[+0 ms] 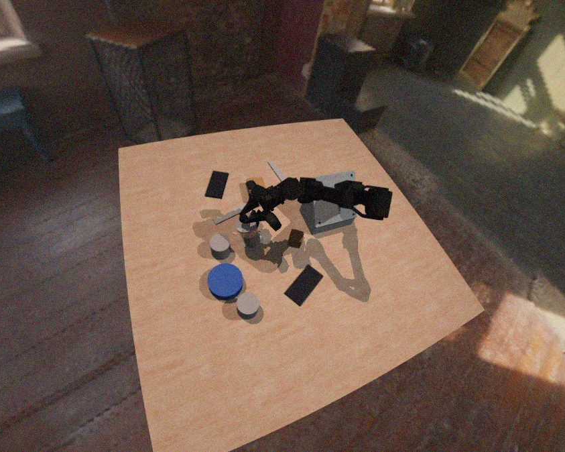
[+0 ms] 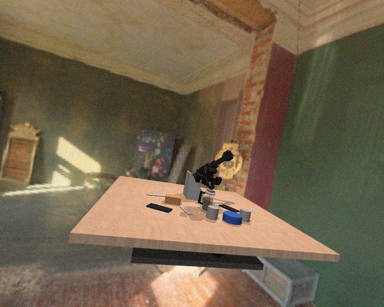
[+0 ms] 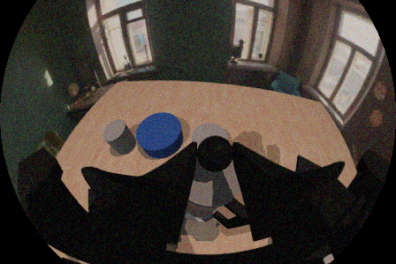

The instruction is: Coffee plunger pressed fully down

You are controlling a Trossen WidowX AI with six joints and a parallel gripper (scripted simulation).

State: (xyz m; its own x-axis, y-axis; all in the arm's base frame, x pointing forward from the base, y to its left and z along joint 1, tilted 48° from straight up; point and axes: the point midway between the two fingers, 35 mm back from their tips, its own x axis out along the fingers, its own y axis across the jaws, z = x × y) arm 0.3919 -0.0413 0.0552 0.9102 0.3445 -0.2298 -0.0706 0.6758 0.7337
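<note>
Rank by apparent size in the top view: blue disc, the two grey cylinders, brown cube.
1. blue disc
2. The grey cylinders, near and far: alike, no ranking.
3. brown cube, partly shadowed.

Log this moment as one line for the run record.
hand: shut on plunger knob | press: upright | phase: pressing, not released

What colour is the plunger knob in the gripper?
Black. The plunger knob shows best in the wrist view, between the fingers.

Blue disc, black hand
</note>
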